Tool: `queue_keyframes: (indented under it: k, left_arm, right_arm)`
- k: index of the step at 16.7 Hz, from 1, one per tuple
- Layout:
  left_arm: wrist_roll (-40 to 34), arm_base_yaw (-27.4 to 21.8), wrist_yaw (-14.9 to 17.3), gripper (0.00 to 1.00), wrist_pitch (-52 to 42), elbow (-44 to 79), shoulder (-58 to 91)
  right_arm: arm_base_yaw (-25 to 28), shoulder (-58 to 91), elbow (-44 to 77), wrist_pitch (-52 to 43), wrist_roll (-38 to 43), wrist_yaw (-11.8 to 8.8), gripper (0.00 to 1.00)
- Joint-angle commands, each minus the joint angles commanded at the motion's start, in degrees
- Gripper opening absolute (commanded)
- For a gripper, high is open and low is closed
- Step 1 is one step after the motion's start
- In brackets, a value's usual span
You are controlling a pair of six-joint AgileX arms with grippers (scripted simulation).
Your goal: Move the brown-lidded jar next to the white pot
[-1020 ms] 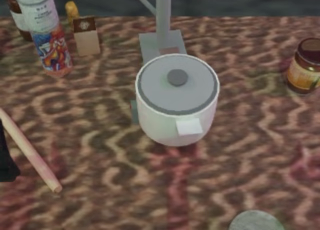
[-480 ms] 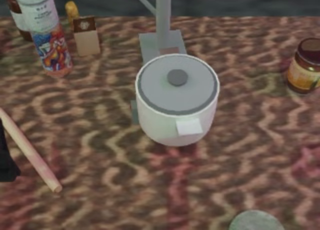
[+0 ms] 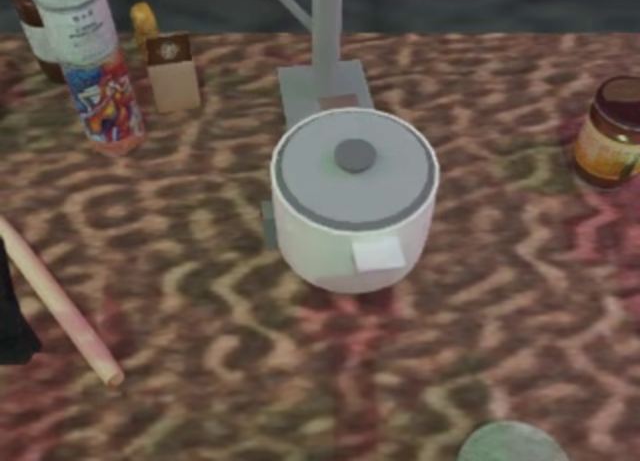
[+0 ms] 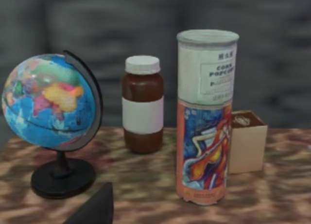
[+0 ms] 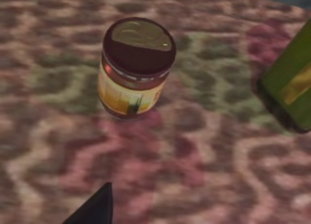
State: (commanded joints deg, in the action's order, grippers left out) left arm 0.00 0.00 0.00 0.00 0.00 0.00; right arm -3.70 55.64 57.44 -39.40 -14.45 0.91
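The brown-lidded jar (image 3: 610, 131) stands upright at the table's far right, squat, with a yellow-orange label. The white pot (image 3: 355, 196), with its grey lid and dark knob, sits in the middle, well apart from the jar. In the right wrist view the jar (image 5: 136, 68) stands a short way ahead of my right gripper (image 5: 95, 209), of which only a dark tip shows; nothing touches the jar. My left arm (image 3: 10, 321) is parked at the table's left edge, and a dark tip of my left gripper (image 4: 95, 209) shows in its wrist view.
A tall white bottle (image 3: 90, 61), a small box (image 3: 173, 71) and a brown bottle (image 4: 142, 105) stand at the back left, with a globe (image 4: 48, 102). A wooden stick (image 3: 60, 301) lies at the left. A green object (image 5: 291, 83) stands near the jar. A grey stand (image 3: 325, 81) rises behind the pot.
No object has moved. Only a faint reddish shade on the cloth at the right has drifted up towards the jar.
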Motion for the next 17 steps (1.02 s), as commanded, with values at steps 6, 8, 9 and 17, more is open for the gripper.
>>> queue_keyframes:
  k: [6,8,9,17]
  left_arm:
    - [0.0,0.0,0.0,1.0,0.0,0.0,0.0]
    - [0.0,0.0,0.0,1.0,0.0,0.0,0.0]
    - [0.0,0.0,0.0,1.0,0.0,0.0,0.0]
    - [0.0,0.0,0.0,1.0,0.0,0.0,0.0]
  right_arm:
    - [-0.2,33.5,41.6,-15.2,-10.7,-1.2,1.0]
    - [0.0,45.0,54.2,-20.1,-14.5,-1.7,1.0]
    - [0.2,50.7,59.8,-22.6,-16.3,-2.0,1.0]
    - [2.0,87.5,88.3,-41.5,-28.8,-4.1,1.0]
